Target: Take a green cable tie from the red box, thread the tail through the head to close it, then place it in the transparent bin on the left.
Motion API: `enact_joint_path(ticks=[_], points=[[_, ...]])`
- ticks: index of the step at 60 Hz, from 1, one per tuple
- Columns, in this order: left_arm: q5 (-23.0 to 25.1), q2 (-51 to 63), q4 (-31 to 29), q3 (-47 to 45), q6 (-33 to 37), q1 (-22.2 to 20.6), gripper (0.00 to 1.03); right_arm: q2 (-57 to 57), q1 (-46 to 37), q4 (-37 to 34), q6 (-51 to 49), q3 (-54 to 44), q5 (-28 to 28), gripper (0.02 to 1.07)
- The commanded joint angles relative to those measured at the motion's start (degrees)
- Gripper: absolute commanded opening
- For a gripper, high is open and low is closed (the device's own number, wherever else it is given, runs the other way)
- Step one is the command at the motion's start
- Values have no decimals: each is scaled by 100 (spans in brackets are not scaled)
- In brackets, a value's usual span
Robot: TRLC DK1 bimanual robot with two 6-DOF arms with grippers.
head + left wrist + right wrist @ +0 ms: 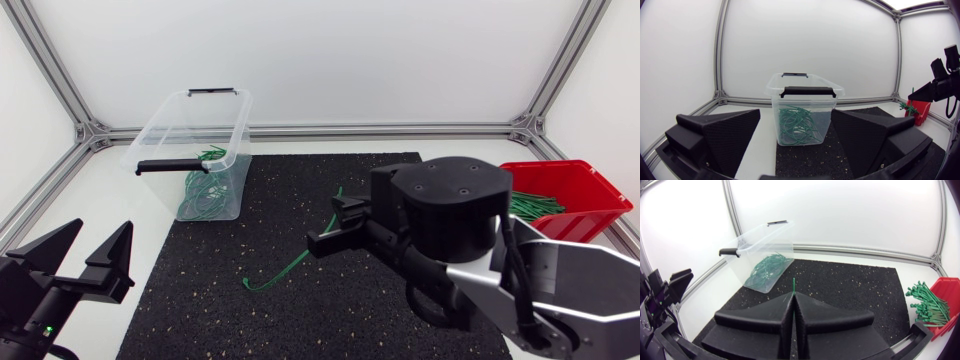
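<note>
Left pincer [102,232] is nearest, raised above the near-left of the desk [95,195], just off the mat [230,310]. It is released, fingers wide apart, nothing in them. In the left wrist view it faces the bin [826,102], which stands ahead between the fingers, well apart from them.

Right pincer [325,238] is next, over the middle of the mat, with its arm coming in from the near-right. It is clenched on the tie [285,268]. In the right wrist view the fingers meet flat, with a short green end [793,286] sticking out past the tips. In the head view the long remainder trails down toward the near-left of the mat. Can't tell if that end touches the mat. The tie is unlooped, tail not through the head.

The bin is further back, at the mat's far-left corner. It is clear and open-topped, with black handles on its rim. A heap of looped ties [205,192] lies in its bottom.

Red box [590,190] is far right, off the mat's right edge, well apart from the bin. Loose green ties [530,206] are bundled inside, ends poking over the left wall.
</note>
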Motion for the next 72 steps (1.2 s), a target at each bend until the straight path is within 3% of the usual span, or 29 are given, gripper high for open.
enact_joint_path(ticks=[1, 18, 35, 40, 45, 50, 66, 72], points=[[-36, 10, -110, -233, -11, -45, 99, -118, -81, 60, -100, -423, -29, 8], [-36, 10, -110, -233, -11, -54, 99, 14, -494, 25, -276, -880, -416, 8], [-44, 10, -128, -233, -11, -54, 99, -259, -722, -238, -443, -1135, -460, 17], [-44, 10, -128, -224, -11, -54, 99, -487, -731, -537, -434, -1205, -477, 29], [-44, 1, -128, -224, -11, -54, 99, -601, -740, -643, -443, -1232, -477, 31], [-44, 1, -128, -224, -11, -54, 99, -733, -793, -854, -469, -1214, -486, 41], [-53, 1, -128, -224, -11, -54, 99, -1085, -1039, -1469, -891, -1135, -495, 52], [-53, 1, -128, -224, -11, -54, 99, -1261, -1056, -1777, -1041, -1144, -513, 61]])
